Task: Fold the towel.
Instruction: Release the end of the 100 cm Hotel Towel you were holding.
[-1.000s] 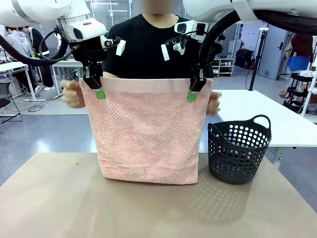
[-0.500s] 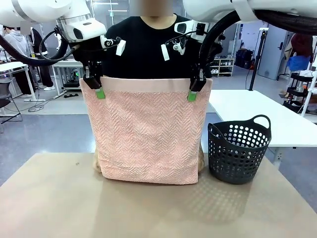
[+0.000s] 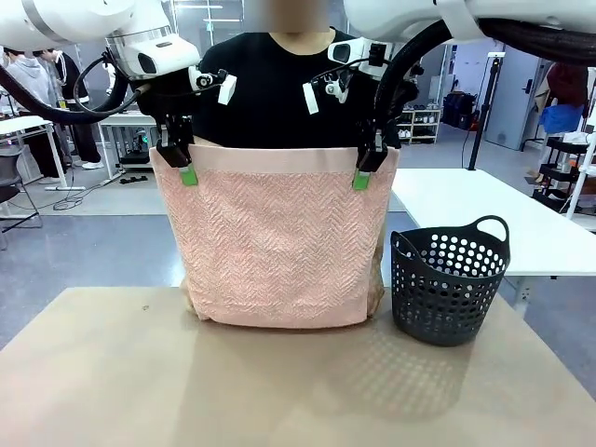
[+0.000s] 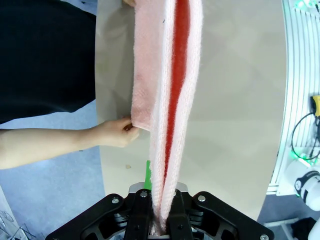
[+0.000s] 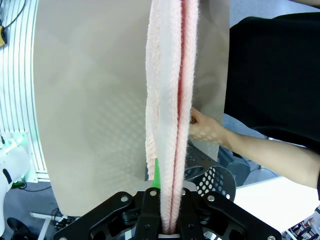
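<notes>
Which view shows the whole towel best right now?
The front view: the towel hangs face-on, its top corners clamped in the left pincer and right pincer. Both wrist views see it edge-on, as a doubled strip.

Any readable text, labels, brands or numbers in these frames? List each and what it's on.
No text can be read in any view.
left white tag, by the left arm's wrist: too small to tell whether it carries print.
right white tag, by the right arm's wrist: the same.
towel: no label or print showing.
basket: no brand or marking showing.
</notes>
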### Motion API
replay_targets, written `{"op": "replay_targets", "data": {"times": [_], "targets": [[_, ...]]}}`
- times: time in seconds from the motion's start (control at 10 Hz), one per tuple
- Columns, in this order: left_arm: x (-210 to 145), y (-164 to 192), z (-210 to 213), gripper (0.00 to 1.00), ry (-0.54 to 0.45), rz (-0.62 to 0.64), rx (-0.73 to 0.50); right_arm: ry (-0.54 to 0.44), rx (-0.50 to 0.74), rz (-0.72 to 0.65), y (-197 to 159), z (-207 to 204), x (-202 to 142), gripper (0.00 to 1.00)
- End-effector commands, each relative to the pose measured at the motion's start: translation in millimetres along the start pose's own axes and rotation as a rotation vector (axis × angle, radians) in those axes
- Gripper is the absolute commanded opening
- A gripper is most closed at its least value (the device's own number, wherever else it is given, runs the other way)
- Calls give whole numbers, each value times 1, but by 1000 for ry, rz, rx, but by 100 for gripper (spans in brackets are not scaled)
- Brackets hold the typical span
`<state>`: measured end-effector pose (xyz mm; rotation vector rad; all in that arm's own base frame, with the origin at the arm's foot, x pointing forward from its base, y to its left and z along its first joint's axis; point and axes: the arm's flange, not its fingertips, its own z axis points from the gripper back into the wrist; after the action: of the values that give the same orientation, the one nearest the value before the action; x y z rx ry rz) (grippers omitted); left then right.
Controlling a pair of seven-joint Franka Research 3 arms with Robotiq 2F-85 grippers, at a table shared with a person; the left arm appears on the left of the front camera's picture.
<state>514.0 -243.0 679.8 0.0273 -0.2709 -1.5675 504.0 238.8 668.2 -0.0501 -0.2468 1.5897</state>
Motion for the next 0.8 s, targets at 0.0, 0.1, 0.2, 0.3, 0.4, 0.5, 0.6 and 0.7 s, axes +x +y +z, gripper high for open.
{"op": "replay_targets", "data": {"times": [0.0,0.1,0.2,0.3,0.4,0.5,0.6,0.7], "targets": [[0,0,2,0,1,-3,3,0,-2,9,0,1,-1,0],[0,0,2,0,1,-3,3,0,-2,9,0,1,-1,0],[0,0,2,0,1,-3,3,0,-2,9,0,1,-1,0],[0,0,2,0,1,-3,3,0,-2,9,0,1,-1,0],[0,0,2,0,1,-3,3,0,-2,9,0,1,-1,0],[0,0,2,0,1,-3,3,0,-2,9,0,1,-1,0],[0,0,2,0,1,-3,3,0,-2,9,0,1,-1,0],[0,0,2,0,1,-3,3,0,-2,9,0,1,-1,0]]}}
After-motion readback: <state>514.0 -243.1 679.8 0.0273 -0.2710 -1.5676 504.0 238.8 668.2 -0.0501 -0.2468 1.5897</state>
